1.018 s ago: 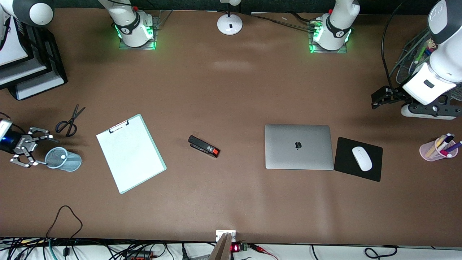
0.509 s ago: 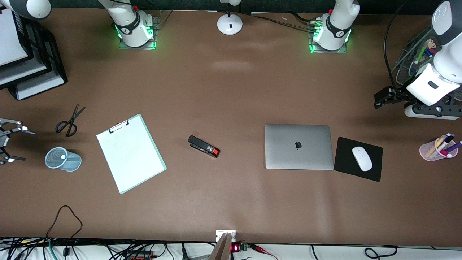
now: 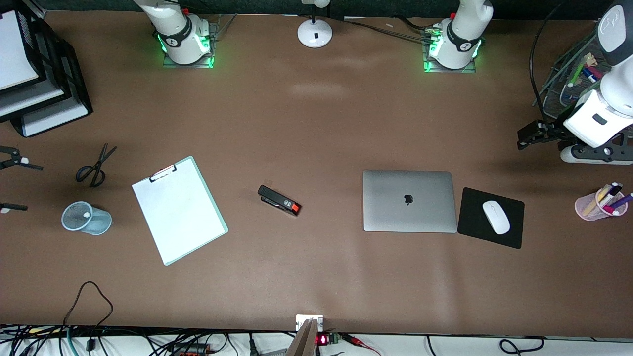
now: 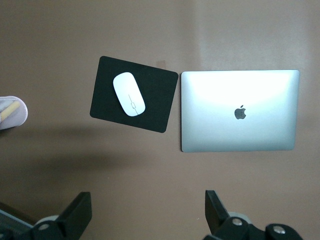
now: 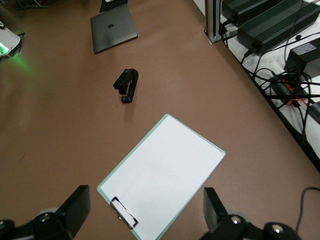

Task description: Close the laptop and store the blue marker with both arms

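The laptop (image 3: 409, 200) (image 4: 239, 111) (image 5: 113, 31) lies shut, lid up, beside the black mouse pad (image 3: 472, 217). A light-blue mesh cup (image 3: 87, 218) stands at the right arm's end of the table. Inside it shows a pale round tip (image 3: 86, 215), the cap end of the blue marker; its body is hidden. My right gripper (image 3: 29, 188) (image 5: 145, 212) hangs open and empty at the table's edge beside that cup. The left gripper (image 4: 145, 215) is open and empty, high over bare table near the mouse pad, under the left arm's wrist (image 3: 593, 123).
A white mouse (image 3: 495, 216) rests on the pad. A clipboard (image 3: 179, 210), stapler (image 3: 279, 200) and scissors (image 3: 95, 165) lie on the table. A pink cup of markers (image 3: 593, 207) and a wire tray (image 3: 564, 84) stand at the left arm's end, and paper trays (image 3: 44, 94) at the right arm's.
My right gripper has pulled back from the mesh cup toward the table's end, now half out of the front view. The left arm's hand has drifted slightly toward the wire tray.
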`<act>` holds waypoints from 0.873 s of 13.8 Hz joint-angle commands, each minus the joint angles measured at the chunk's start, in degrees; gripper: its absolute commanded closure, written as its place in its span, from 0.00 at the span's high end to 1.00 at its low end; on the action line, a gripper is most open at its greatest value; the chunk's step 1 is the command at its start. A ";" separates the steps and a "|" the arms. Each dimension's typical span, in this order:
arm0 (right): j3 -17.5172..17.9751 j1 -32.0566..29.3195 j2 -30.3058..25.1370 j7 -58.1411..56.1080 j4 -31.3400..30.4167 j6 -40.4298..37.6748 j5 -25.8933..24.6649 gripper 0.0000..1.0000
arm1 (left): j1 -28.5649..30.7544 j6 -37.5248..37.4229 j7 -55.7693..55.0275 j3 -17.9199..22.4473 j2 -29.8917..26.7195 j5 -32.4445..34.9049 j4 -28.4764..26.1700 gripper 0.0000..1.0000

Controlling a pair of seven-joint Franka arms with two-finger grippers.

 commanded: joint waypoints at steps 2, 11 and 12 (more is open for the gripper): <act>-0.40 8.65 -2.40 10.58 -0.36 2.80 -6.91 1.00 | 0.84 -1.18 0.13 0.04 0.39 -0.58 0.72 1.00; -0.05 25.28 -6.10 49.50 -6.23 10.02 -24.85 1.00 | 3.13 -1.18 4.08 0.21 1.53 -2.60 0.80 1.00; 0.04 25.37 -6.62 53.46 -7.64 10.64 -25.12 1.00 | 3.13 -1.18 4.17 0.21 1.53 -2.60 0.80 1.00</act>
